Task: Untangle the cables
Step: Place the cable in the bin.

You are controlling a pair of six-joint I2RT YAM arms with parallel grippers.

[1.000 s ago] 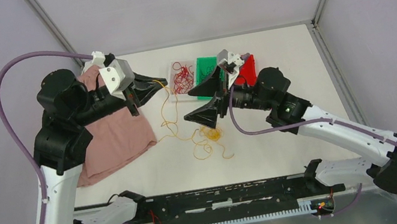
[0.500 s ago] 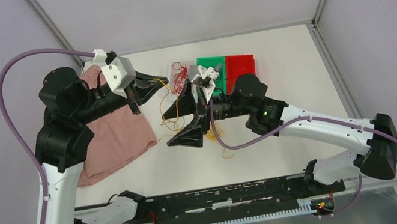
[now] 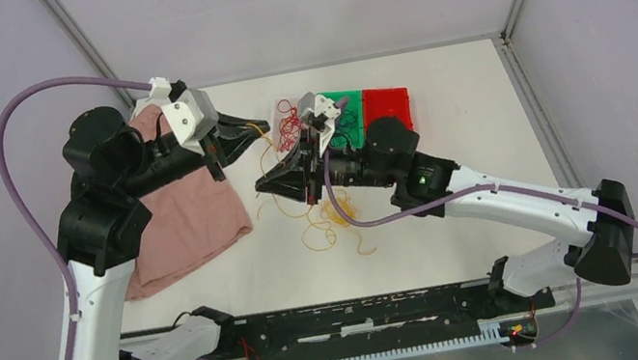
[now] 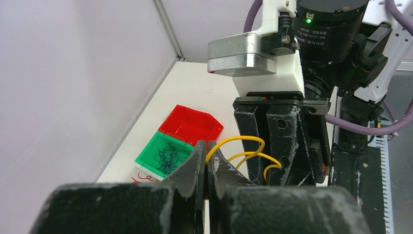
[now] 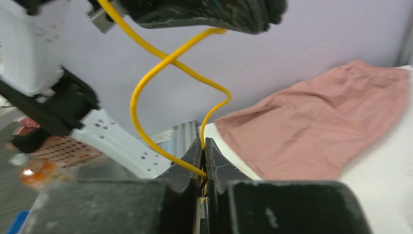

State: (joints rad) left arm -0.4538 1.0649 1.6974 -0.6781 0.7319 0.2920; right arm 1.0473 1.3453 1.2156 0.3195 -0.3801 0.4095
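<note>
The cables are thin wires. A yellow cable (image 4: 245, 142) loops out of my left gripper (image 4: 206, 146), whose jaws are shut on it above the table's left half. My right gripper (image 5: 203, 144) is shut on the same yellow cable (image 5: 146, 80) just below and right of the left gripper (image 3: 264, 131). From the right gripper (image 3: 261, 187) more yellow cable trails into a loose tangle (image 3: 334, 221) on the table. Red wires (image 3: 289, 122) lie in a clear tray. Dark wires (image 4: 166, 157) fill the green bin (image 3: 343, 103).
A red bin (image 3: 387, 104) stands right of the green one at the back. A pink cloth (image 3: 187, 214) lies on the left, under the left arm. Metal frame posts rise at both back corners.
My right gripper swung left from over the tangle to just under the left gripper and went from wide open to shut on the yellow cable. The left gripper barely moved.
</note>
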